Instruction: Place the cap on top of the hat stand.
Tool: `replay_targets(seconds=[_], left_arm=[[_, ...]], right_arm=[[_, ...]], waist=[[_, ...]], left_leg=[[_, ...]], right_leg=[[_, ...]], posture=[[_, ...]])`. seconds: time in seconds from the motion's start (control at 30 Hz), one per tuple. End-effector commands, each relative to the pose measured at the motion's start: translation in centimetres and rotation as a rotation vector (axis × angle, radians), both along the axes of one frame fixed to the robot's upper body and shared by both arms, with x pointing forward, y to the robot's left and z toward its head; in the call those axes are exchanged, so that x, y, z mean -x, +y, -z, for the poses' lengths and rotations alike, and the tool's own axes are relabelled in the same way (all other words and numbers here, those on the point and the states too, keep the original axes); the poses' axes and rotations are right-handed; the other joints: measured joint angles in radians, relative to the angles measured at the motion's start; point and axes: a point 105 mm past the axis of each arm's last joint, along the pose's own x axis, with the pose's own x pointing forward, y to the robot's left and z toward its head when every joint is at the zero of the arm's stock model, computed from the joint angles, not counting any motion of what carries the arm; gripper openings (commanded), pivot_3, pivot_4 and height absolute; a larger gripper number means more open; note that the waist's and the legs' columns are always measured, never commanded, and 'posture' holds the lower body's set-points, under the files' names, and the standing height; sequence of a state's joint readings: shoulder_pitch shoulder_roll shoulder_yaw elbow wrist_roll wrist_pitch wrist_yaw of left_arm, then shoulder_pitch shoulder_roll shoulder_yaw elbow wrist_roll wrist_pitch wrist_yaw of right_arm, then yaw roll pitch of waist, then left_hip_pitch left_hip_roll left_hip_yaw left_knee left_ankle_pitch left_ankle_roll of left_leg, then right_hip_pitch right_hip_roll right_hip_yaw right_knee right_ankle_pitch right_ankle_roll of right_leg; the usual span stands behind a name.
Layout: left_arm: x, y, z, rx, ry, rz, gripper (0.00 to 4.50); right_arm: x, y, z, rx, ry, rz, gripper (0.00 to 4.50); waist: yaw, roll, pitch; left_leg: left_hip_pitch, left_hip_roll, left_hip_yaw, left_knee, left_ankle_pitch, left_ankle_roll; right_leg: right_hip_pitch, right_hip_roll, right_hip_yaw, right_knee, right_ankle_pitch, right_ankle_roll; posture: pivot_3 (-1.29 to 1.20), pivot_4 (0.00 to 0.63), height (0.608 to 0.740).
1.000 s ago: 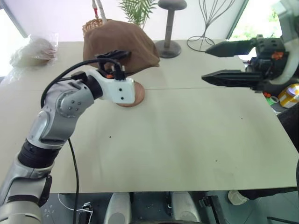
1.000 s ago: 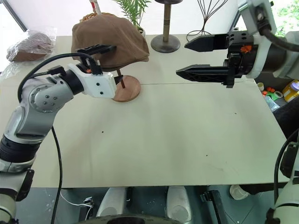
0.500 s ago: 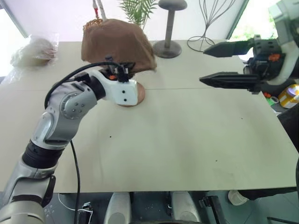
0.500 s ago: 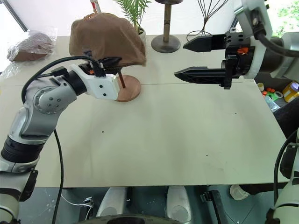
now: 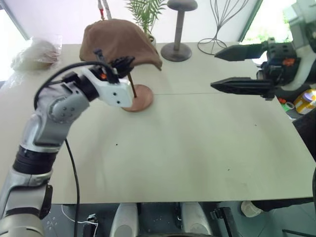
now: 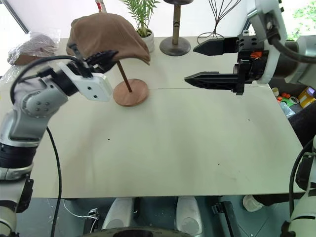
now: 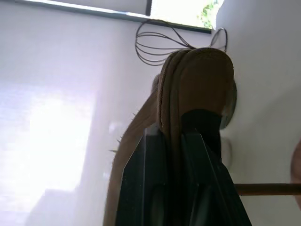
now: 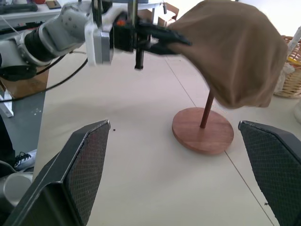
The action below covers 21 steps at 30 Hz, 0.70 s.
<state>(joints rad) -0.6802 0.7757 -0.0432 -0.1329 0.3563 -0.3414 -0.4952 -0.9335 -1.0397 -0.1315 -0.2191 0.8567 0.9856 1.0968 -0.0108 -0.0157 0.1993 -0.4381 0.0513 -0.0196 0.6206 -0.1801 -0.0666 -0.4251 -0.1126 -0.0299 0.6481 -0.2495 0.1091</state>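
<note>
The brown cap [image 5: 118, 39] drapes over the top of the hat stand, hiding its disc. Below it the stand's thin rod [image 5: 132, 85] slants down to the round reddish-brown base [image 5: 138, 98] on the table. My left gripper [image 5: 123, 63] is shut on the cap's near edge, holding that edge up; the left wrist view shows both fingers [image 7: 155, 183] pinching the folded brim [image 7: 197, 80]. Off to the right of the stand, well clear of it, my right gripper [image 5: 215, 69] hangs open and empty, pointing toward the cap [image 8: 235, 52].
A dark grey mushroom-topped stand [image 5: 178, 29], a black wire stand [image 5: 222, 22], a potted plant [image 5: 146, 11] and a wicker basket [image 8: 294, 70] line the table's back. A plastic bag [image 5: 37, 52] lies far left. Coloured items [image 5: 305, 101] sit beyond the right edge.
My left gripper has shut on the cap's near edge and lifted it up and to the left, uncovering the stand's rod. The right gripper has stayed put, open.
</note>
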Motion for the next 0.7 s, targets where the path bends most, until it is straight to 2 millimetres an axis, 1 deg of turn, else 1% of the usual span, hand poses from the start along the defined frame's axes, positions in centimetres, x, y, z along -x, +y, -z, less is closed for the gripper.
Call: replay_targets(seconds=[0.03,0.3,0.47,0.53,0.6,0.7], left_arm=[[2.0,1.0,-3.0,0.052,-0.121,0.117,0.02],[3.7,2.1,-4.4,0.083,-0.145,0.293,0.02],[3.1,3.9,-5.8,0.066,-0.168,0.301,0.02],[3.0,4.3,-6.3,0.066,-0.168,0.32,0.02],[3.1,4.5,-6.3,0.054,-0.155,0.353,0.02],[2.8,4.7,-5.5,0.01,-0.118,0.39,0.02]], right_arm=[[0.2,0.0,-0.6,-0.005,-0.044,-0.006,4.5],[0.0,-0.1,-0.3,-0.01,-0.039,-0.003,4.5],[-0.4,-0.2,-0.1,-0.019,-0.035,0.007,4.5],[-0.5,-0.2,-0.1,-0.023,-0.034,0.008,4.5],[-0.5,-0.2,-0.1,-0.027,-0.032,0.008,4.5],[-0.6,-0.4,-0.1,-0.022,-0.028,0.011,4.5]], waist=[[0.0,0.0,0.0],[0.0,0.0,0.0],[0.0,0.0,0.0],[0.0,0.0,0.0],[-0.001,0.0,0.0],[-0.001,0.0,0.0]], left_leg=[[0.0,0.0,0.0,0.001,0.0,0.0],[-0.001,0.0,0.0,0.003,0.0,0.0],[-0.002,0.0,0.0,0.005,0.0,0.0],[-0.002,0.0,0.0,0.006,0.0,0.0],[-0.003,0.0,0.0,0.006,0.0,0.0],[-0.003,0.0,0.0,0.006,0.0,0.0]], right_leg=[[0.0,0.0,0.0,0.0,0.0,0.0],[0.0,0.0,0.0,0.0,0.002,0.001],[0.0,0.0,0.0,0.0,0.003,0.001],[0.0,0.0,0.0,0.0,0.003,0.002],[0.0,0.0,0.0,0.0,0.003,0.002],[0.0,0.0,0.0,0.0,0.003,0.002]], posture=[[0.0,0.15,0.728],[0.0,0.15,0.728],[0.0,0.15,0.728],[0.0,0.15,0.728],[0.0,0.15,0.728],[0.0,0.15,0.728]])
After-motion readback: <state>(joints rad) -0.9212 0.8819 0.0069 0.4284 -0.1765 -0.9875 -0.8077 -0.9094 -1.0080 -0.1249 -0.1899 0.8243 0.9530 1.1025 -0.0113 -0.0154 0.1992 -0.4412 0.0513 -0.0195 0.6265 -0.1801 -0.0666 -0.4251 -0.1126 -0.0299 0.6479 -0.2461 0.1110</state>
